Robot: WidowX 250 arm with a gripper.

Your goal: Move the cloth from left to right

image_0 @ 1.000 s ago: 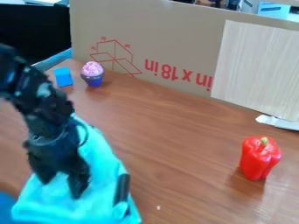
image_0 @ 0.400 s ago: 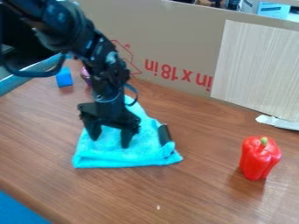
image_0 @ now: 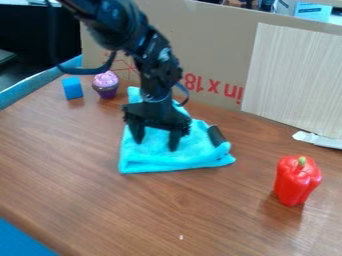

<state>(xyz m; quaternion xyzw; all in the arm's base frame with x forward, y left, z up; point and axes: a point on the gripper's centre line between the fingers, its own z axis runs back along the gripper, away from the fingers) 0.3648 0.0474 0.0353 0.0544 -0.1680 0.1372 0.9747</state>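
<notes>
Apparently at the shifting step, the gripper [image_0: 155, 143] is hanging with fingers well apart, any grip unclear, over the cloth [image_0: 160, 161], which is lying on the table [image_0: 207, 215] left of the pepper [image_0: 296, 182], likely needing rightward travel next.

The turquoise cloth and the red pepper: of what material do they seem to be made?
The turquoise cloth looks like soft, matte fabric, perhaps microfibre or terry, from its fuzzy surface and rounded folds. The red pepper looks smooth and glossy, with bright highlights; probably a plastic toy, though a real pepper cannot be excluded.
</notes>
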